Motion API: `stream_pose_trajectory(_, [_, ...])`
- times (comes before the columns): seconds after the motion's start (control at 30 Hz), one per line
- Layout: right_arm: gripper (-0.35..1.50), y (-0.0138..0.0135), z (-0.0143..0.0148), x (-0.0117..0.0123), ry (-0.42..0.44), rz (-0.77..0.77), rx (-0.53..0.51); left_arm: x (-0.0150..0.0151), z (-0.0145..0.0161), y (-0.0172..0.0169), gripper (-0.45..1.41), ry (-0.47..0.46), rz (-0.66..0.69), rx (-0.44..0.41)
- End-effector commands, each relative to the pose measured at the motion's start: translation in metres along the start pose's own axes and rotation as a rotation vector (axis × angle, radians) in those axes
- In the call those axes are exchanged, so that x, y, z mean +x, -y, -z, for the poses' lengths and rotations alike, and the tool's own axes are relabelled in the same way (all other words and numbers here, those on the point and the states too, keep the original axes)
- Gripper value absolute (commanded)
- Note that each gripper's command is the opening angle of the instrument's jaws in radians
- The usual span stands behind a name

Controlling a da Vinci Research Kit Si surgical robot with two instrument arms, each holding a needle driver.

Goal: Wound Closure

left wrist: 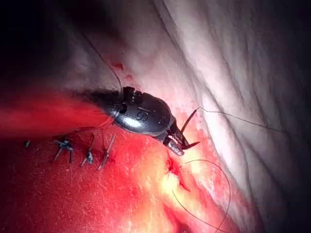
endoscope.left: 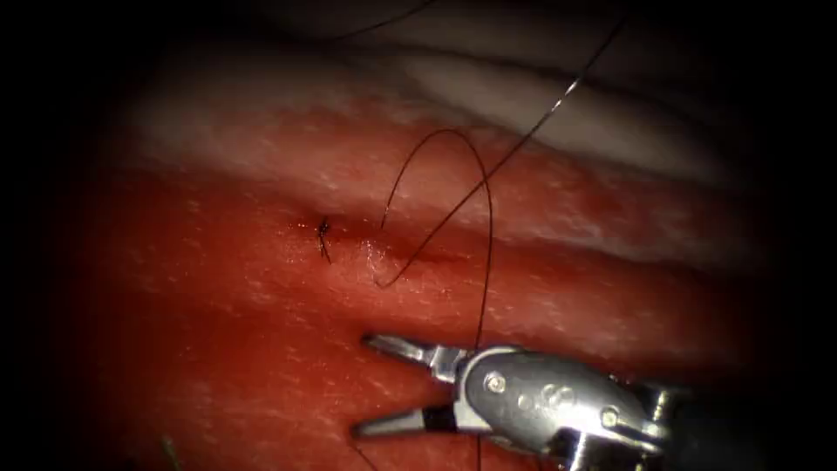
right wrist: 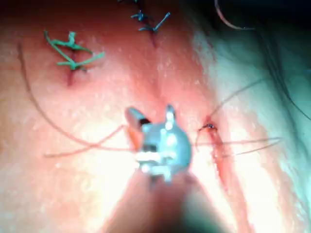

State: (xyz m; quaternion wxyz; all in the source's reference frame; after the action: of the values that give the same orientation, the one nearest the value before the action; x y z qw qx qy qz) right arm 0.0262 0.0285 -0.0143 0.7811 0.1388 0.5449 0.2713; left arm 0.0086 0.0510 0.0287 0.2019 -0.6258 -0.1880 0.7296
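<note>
The tissue [endoscope.left: 261, 349] filled the endoscope view, its cut [endoscope.left: 410, 262] a shallow crease across the middle. The right tool [endoscope.left: 375, 384] lay at lower centre, jaws spread apart, holding nothing. Thread [endoscope.left: 485, 201] arched above the cut and ran off to the upper right. A tied stitch [endoscope.left: 323, 231] sat at the cut's left end. The left wrist view showed a dark tool [left wrist: 187, 141], jaws closed on the needle, and earlier knots [left wrist: 87, 156] in a row. The cut beyond the stitch looked unclosed.

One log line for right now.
right tool: jaws open, holds nothing | thread: loops above cut, passes by right tool | knot: left of cut | needle: held by left tool
</note>
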Motion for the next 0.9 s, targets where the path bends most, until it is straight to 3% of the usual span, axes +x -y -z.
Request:
stream_pose_trajectory(0.03, [0.89,-0.0024,-0.0013,-0.0007,0.006,0.007,-0.013,-0.0007,-0.0005,-0.0001,-0.35,-0.001,0.001,-0.003])
stream_pose_trajectory(0.1, [0.84,-0.0034,-0.0015,-0.0013,0.014,0.011,-0.017,-0.0007,-0.0005,0.0000,-0.35,-0.001,0.002,-0.004])
stream_pose_trajectory(0.2, [0.57,-0.0050,-0.0021,-0.0037,0.072,0.038,-0.016,-0.0006,0.0002,0.0003,-0.35,-0.002,0.003,-0.012])
stream_pose_trajectory(0.4, [0.27,-0.0065,-0.0028,-0.0065,0.134,-0.008,-0.010,-0.0010,0.0003,0.0007,-0.35,0.001,0.006,-0.003])
stream_pose_trajectory(0.73, [0.27,-0.0077,-0.0061,-0.0064,0.104,-0.039,-0.035,-0.0012,-0.0003,0.0005,-0.35,0.002,0.009,0.004])
stream_pose_trajectory(0.77, [0.20,-0.0077,-0.0063,-0.0064,0.104,-0.040,-0.037,-0.0012,-0.0003,0.0005,-0.35,0.002,0.009,0.004])
stream_pose_trajectory(0.83, [-0.35,-0.0076,-0.0062,-0.0067,0.096,-0.066,-0.009,-0.0012,-0.0003,0.0005,-0.35,0.002,0.009,0.003])
stream_pose_trajectory(0.9, [-0.35,-0.0076,-0.0058,-0.0073,0.116,-0.066,-0.002,-0.0012,-0.0003,0.0005,-0.35,0.002,0.009,0.003])
